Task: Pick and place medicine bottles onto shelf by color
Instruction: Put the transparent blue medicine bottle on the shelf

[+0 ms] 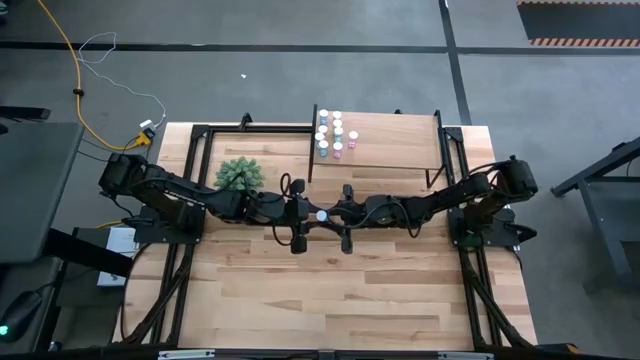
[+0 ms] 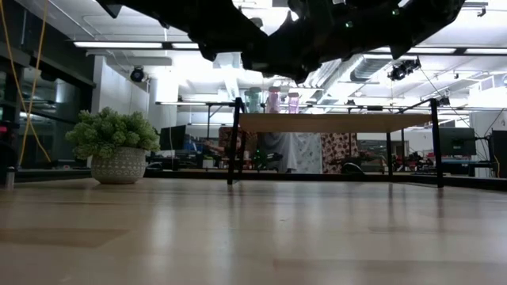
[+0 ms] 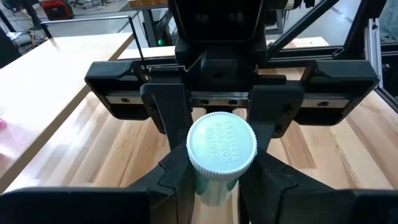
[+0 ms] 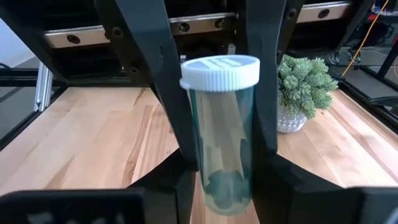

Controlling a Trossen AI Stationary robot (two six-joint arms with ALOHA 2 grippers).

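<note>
One medicine bottle (image 1: 322, 214) with a white cap and a clear teal body stands upright in the air over the middle of the table. My left gripper (image 1: 308, 213) comes at it from the table's left and my right gripper (image 1: 338, 213) from the right; both are shut on it. The shelf (image 1: 390, 140) stands on black legs at the table's far side. Several small bottles (image 1: 331, 135) stand on its left end, and they also show in the low view, where the bottles (image 2: 273, 100) rest on the shelf (image 2: 333, 123). My left gripper pinches the bottle's body just under the cap (image 3: 214, 186) between its two fingers, coming level from the table's left. The bottle stands upright, clear of the table. My right gripper pinches the lower part of the body (image 4: 227, 186) between its two fingers, level from the table's right. The left gripper's fingers (image 4: 149, 68) flank the bottle higher up.
A bushy green plant in a white pot (image 1: 240, 175) stands left of the shelf, close behind my left arm. Bare striped wood (image 1: 330, 290) stretches from the grippers to the table's near edge.
</note>
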